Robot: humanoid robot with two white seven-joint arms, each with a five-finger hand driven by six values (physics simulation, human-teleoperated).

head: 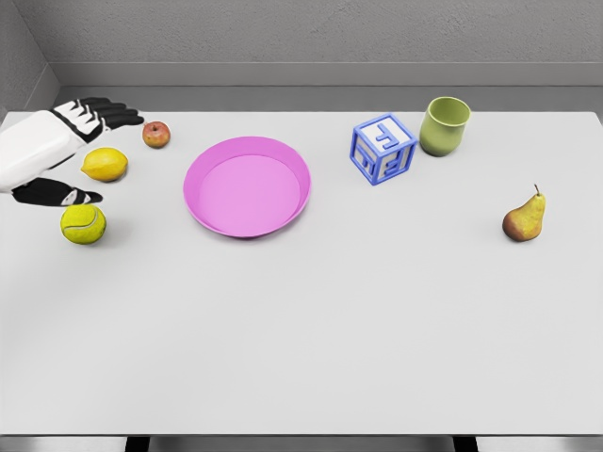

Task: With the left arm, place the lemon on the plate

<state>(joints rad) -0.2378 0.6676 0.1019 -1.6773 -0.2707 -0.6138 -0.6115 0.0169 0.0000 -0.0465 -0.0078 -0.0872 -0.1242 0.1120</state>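
At the left edge of the frame, the left hand point(58, 151) reaches in over a white surface point(330, 330), its black fingers point(111, 114) spread open around a lemon point(105, 165) without gripping it. A pink plate point(247, 185) sits just right of the lemon. A tennis ball point(83, 224) lies below the hand, a small apple point(156, 134) above right.

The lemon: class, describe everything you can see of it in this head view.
The lemon is a small, smooth, bright yellow oval with slightly pointed ends, lying on its side on the white table near the left edge, left of the pink plate and not on it. The left hand brackets it, dark fingers spread above and thumb below, with no visible contact.
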